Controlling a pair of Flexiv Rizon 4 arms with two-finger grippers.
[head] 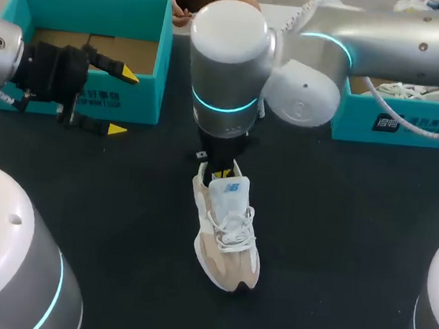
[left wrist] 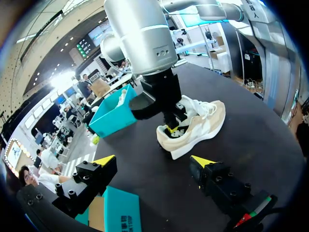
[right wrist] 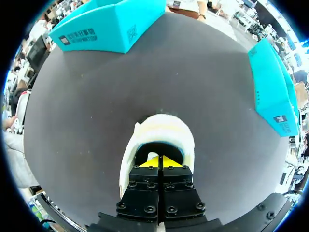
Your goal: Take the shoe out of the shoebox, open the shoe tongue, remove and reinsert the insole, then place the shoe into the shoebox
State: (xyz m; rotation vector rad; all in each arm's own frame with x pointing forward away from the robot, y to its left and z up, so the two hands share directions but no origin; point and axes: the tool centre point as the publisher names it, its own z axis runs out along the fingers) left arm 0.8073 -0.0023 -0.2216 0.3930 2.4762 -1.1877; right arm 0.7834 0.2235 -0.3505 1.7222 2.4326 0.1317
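The beige-and-white shoe (head: 227,237) lies on its sole at the middle of the black table (head: 339,226), outside both boxes, its heel opening turned toward the right arm and its toe pointing away. The right gripper (right wrist: 159,162) reaches down into that heel opening with its yellow tips pressed together; whether they pinch anything cannot be told. The left gripper (head: 122,102) hangs spread wide and empty at the front wall of the teal shoebox (head: 92,94), well apart from the shoe, while a second teal box (head: 414,123) stands at the table's far right.
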